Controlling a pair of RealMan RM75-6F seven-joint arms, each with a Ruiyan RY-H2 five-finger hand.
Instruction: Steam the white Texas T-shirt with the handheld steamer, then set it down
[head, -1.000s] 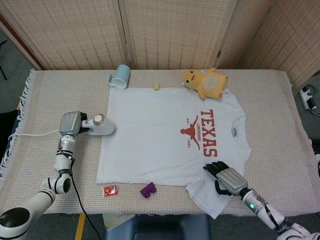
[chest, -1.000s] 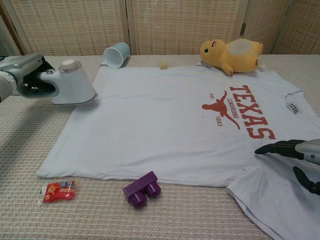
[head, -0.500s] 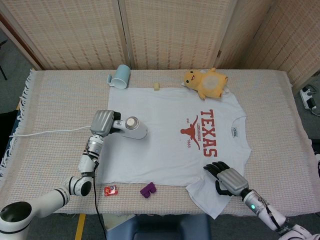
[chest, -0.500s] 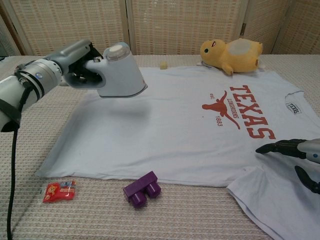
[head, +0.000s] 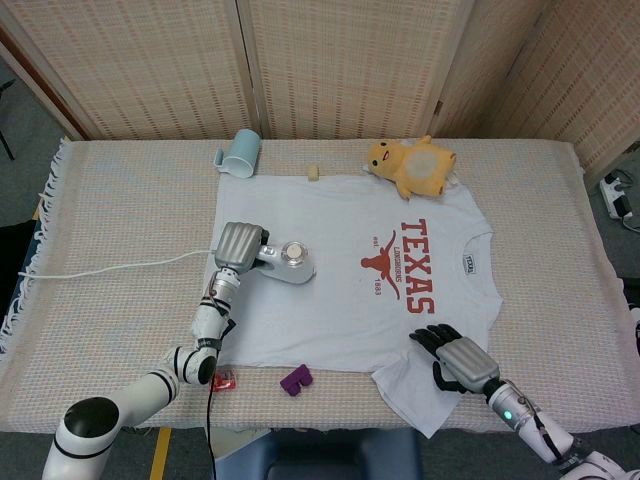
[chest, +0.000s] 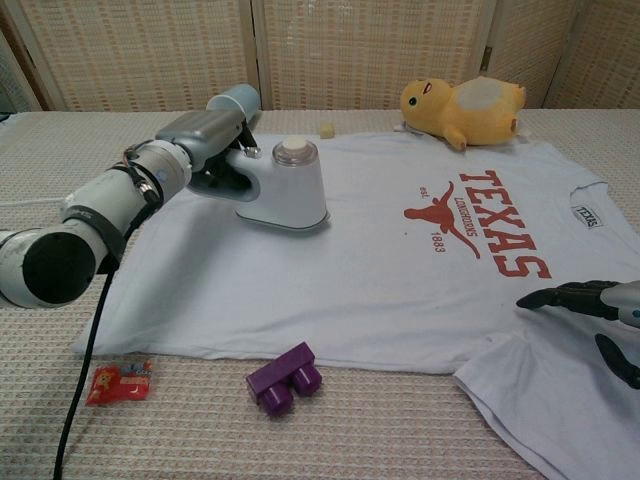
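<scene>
Now the left hand (chest: 215, 135), gripping the steamer (chest: 285, 188), has moved onto the T-shirt (chest: 370, 270).

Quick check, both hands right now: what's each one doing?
Left hand: grips the handheld steamer, which sits on the white Texas T-shirt.
Right hand: holds nothing, fingers spread, resting on the shirt's sleeve.

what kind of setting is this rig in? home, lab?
Probably a lab or demo room staged as a home, not a real laundry area. A table under a woven cloth, woven folding screens as backdrop, and stray props such as the yellow plush toy and purple toy block around the T-shirt.
</scene>
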